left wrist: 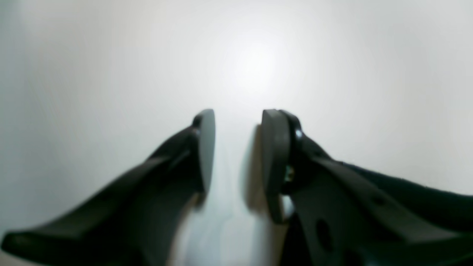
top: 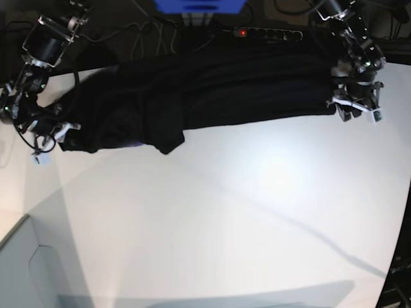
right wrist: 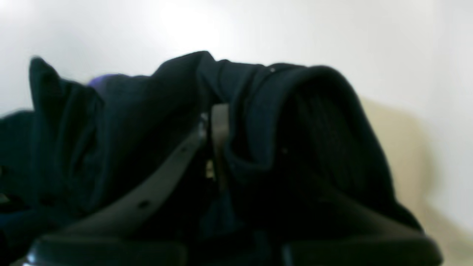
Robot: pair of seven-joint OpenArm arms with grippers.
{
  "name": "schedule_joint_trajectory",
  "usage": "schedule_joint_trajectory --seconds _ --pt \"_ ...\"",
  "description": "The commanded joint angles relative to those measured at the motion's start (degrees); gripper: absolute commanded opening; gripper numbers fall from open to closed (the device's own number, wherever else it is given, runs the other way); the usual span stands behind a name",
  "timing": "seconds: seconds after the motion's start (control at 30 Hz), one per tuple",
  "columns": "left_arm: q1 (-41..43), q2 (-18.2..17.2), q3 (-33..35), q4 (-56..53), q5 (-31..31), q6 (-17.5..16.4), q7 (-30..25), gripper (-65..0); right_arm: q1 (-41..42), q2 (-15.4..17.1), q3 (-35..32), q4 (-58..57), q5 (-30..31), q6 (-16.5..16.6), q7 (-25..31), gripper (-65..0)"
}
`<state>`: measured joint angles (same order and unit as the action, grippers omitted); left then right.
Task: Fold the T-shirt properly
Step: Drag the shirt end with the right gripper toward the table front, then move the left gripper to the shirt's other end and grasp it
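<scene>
The large plain black cloth T-shirt [top: 212,90] is a single dark colour across its whole spread along the far edge of the table, with no pattern showing on most of it. In the right wrist view a small patch of purple [right wrist: 105,78] peeks from its folds at the left. The smooth white table [top: 244,212] is unpatterned, with a bright glare spot right of centre and soft grey shadow bands crossing it. Both grippers have black fingers; the left gripper [left wrist: 238,162] shows grey pad faces. Beyond the far edge sit a blue box [top: 199,5] and a black power strip [top: 266,32] with a red light.
</scene>
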<state>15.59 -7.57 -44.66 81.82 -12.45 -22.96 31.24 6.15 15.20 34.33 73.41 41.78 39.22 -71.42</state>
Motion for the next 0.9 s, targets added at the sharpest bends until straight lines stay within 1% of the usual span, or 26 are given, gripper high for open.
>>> schedule_joint_trajectory --seconds 0.0,0.17,0.37,0.43,0.5,0.6,0.7,0.77,0.87 --pt "1.0 0.1 0.0 0.9 1.0 0.2 3.1 -44.2 1.0 0.9 0.2 0.6 1.1 0.8 2.0 -60.9" --pt "1.5 0.1 -0.1 3.0 1.0 0.2 3.1 -44.2 3.0 0.9 -0.6 -2.3 1.1 0.8 6.1 -60.9" --pt "2.2 0.4 -0.1 3.1 0.9 0.0 3.1 -44.2 5.4 0.9 -1.0 -6.9 1.1 0.8 9.1 -60.9" --pt "3.0 0.7 -0.2 3.5 -0.3 0.0 3.1 -44.0 5.8 0.9 -1.0 -7.0 1.1 0.8 9.3 -60.9" --pt "4.1 0.6 -1.2 4.7 -3.2 0.0 4.2 -41.1 6.0 0.3 -1.0 -7.0 1.1 0.8 9.3 -60.8" --pt "4.9 0.3 -4.3 7.9 -9.0 -0.1 9.2 -28.9 6.2 -0.2 -1.0 -6.7 1.1 0.8 9.3 -60.8" --pt "5.1 -0.7 -6.8 10.8 -12.7 -0.2 13.6 -19.8 6.8 -0.6 -1.1 -7.0 1.1 0.8 9.3 -60.8" --pt "6.5 -1.3 -8.1 12.4 -15.3 -0.2 15.3 -18.2 6.8 -1.2 -1.8 -7.0 1.1 0.8 9.3 -60.8" --pt "8.7 -1.4 -10.1 14.6 -18.8 -0.2 16.3 -18.3 6.9 -1.4 -2.6 -6.8 1.1 0.8 9.3 -60.8"
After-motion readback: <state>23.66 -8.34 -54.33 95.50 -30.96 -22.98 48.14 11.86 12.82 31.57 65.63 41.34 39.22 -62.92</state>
